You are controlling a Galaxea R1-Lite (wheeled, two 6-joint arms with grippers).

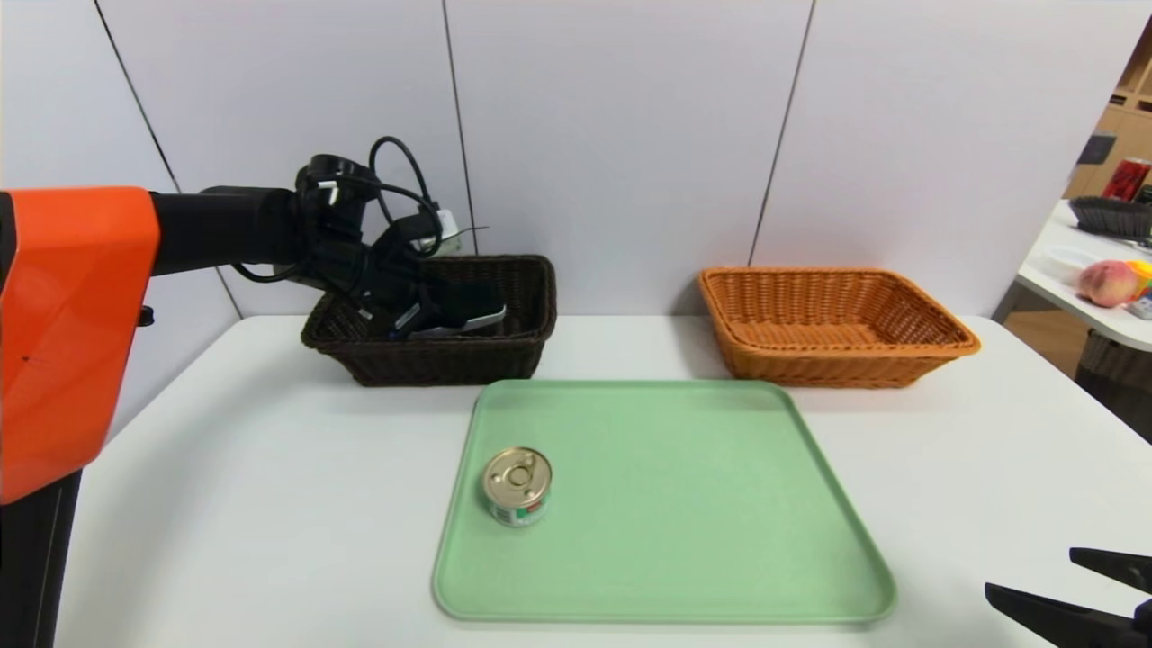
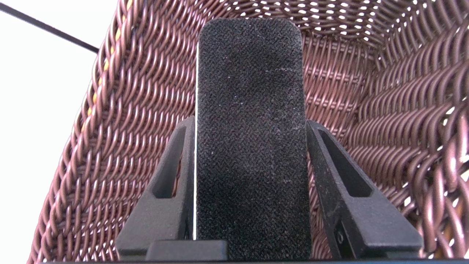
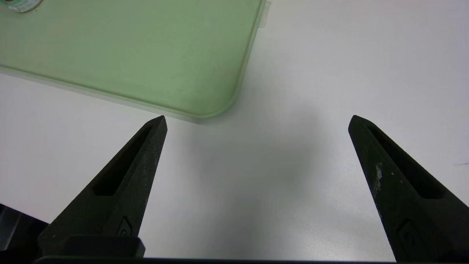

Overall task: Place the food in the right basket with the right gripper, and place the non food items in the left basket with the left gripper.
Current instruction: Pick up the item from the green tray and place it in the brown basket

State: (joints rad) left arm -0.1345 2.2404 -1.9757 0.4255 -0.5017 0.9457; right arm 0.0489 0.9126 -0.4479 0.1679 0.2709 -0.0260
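Note:
My left gripper [image 1: 441,315] is down inside the left basket [image 1: 432,362], a dark brown wicker one at the back left. It is shut on a non food item, the whiteboard eraser [image 2: 251,139], black felt facing the wrist camera, with a finger [image 2: 172,183] against each long side. The brown weave [image 2: 121,121] surrounds it. The food, a small tin can [image 1: 517,486] with a gold lid, stands on the left part of the green tray [image 1: 684,513]. The orange-tan right basket [image 1: 837,362] at the back right holds nothing visible. My right gripper [image 1: 1032,571] hangs open over bare table near the front right [image 3: 258,119].
Grey wall panels stand right behind both baskets. A side table [image 1: 1071,288] at the far right carries a peach [image 1: 1107,282], a red can and a dark basket. The tray's corner [image 3: 220,106] lies just ahead of my right gripper, the can's edge [image 3: 20,4] farther off.

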